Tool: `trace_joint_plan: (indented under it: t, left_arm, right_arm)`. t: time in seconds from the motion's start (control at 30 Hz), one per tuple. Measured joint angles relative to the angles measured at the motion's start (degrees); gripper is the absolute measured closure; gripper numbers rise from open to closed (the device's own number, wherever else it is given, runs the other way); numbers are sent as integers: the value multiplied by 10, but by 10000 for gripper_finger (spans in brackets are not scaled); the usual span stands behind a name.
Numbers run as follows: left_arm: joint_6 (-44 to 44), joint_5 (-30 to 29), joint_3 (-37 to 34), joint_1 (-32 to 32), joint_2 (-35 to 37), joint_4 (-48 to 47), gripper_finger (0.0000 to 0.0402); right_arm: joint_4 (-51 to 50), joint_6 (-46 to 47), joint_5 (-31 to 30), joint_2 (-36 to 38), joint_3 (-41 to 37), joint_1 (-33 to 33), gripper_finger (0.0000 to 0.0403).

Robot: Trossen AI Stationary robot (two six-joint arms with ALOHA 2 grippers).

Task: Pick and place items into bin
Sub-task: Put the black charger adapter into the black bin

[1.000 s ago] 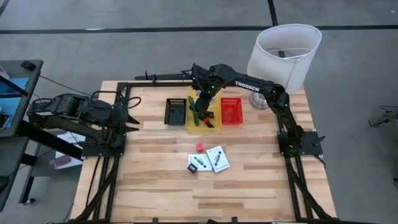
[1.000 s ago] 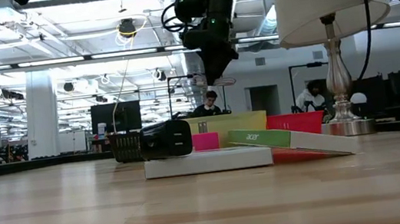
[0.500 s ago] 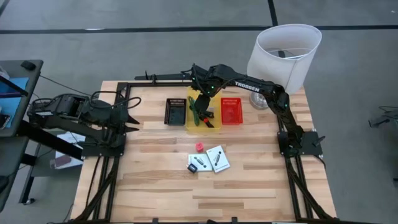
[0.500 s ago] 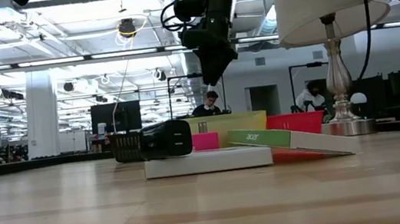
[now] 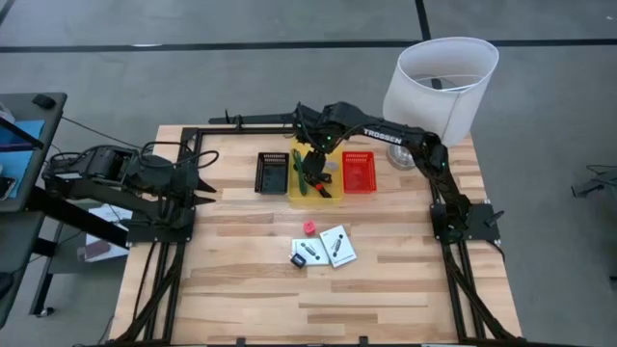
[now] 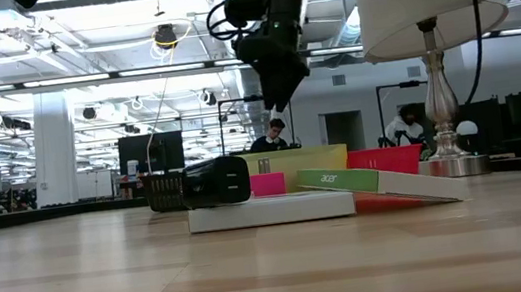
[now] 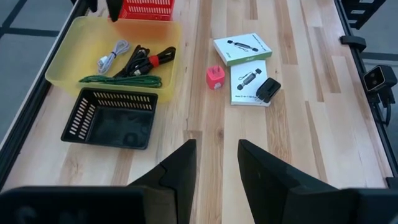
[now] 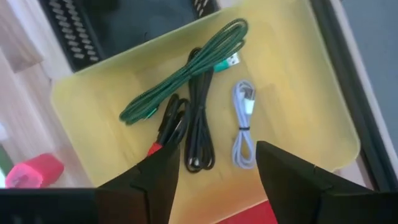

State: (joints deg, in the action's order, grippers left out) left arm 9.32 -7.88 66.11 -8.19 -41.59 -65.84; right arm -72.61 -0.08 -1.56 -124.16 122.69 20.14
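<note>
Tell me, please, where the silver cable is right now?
The silver cable lies in the yellow bin, beside the black cable, in the right wrist view, under the open right claw.

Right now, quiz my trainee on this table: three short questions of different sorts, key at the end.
1. True or false: the silver cable lies in the yellow bin.
2. Which bin holds no cables? A) black bin B) yellow bin
3. Fill in: the pink cube sits on the ____.

Key: 1 true; 2 A; 3 table.
</note>
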Motion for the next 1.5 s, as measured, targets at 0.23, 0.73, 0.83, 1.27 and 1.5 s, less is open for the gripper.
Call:
trace_joint_plan:
  t: [0.23, 0.73, 0.83, 1.27, 1.5]
  left_arm:
    - [0, 0, 0, 0, 0, -3, 290]
    - [-2, 0, 0, 0, 0, -4, 290]
    - [-11, 0, 0, 0, 0, -6, 290]
    - [-14, 0, 0, 0, 0, -30, 290]
    - [-14, 0, 0, 0, 0, -30, 290]
  right_arm:
    - [-68, 14, 0, 0, 0, -22, 207]
    - [-174, 156, 1, 0, -4, -143, 209]
    - [-174, 174, 0, 0, -4, -182, 211]
    - [-174, 461, -97, 0, -4, -368, 219]
    - [-174, 652, -185, 0, -3, -467, 232]
